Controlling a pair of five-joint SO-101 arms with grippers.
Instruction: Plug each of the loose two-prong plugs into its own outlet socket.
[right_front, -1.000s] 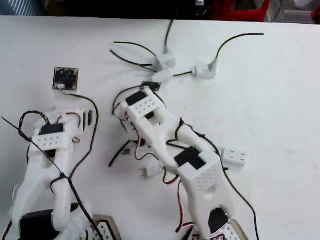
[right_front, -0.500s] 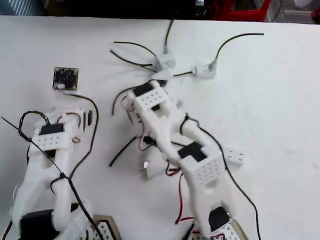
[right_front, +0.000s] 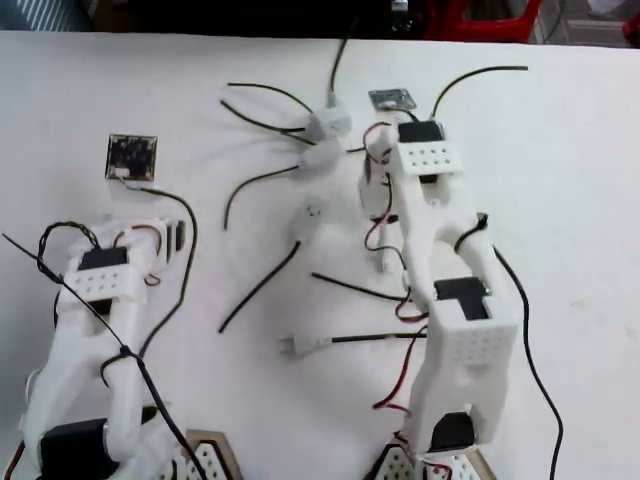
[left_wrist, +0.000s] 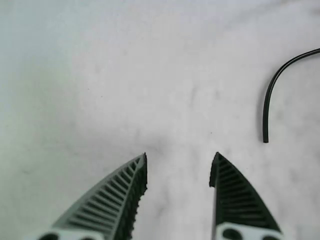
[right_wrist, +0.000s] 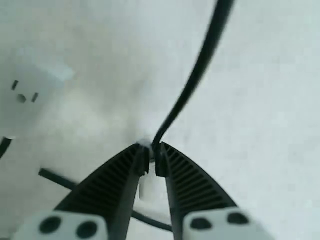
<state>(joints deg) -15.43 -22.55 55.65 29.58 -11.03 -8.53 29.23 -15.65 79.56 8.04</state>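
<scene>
My right gripper (right_wrist: 151, 152) is shut on a small white plug (right_wrist: 145, 189) whose black cable (right_wrist: 200, 65) rises away from the fingertips. A white outlet socket (right_wrist: 26, 89) with two slots lies on the table close beside it. From above, the right arm (right_front: 428, 158) stretches to the back of the table, beside two white socket blocks (right_front: 328, 124) (right_front: 318, 155). A loose two-prong plug (right_front: 293, 346) lies near the front, and the socket with two slots lies mid-table. My left gripper (left_wrist: 178, 167) hangs open over bare table.
Several black cables (right_front: 262, 285) trail across the middle of the white table (right_front: 560, 200). A cable end (left_wrist: 265, 139) lies just past the left fingertips. A small dark circuit board (right_front: 131, 155) sits ahead of the left arm (right_front: 100, 280). Red wires hang from the right arm.
The right arm swung from the table's middle to the back right, uncovering the cables and plugs beneath it. The left arm stayed still.
</scene>
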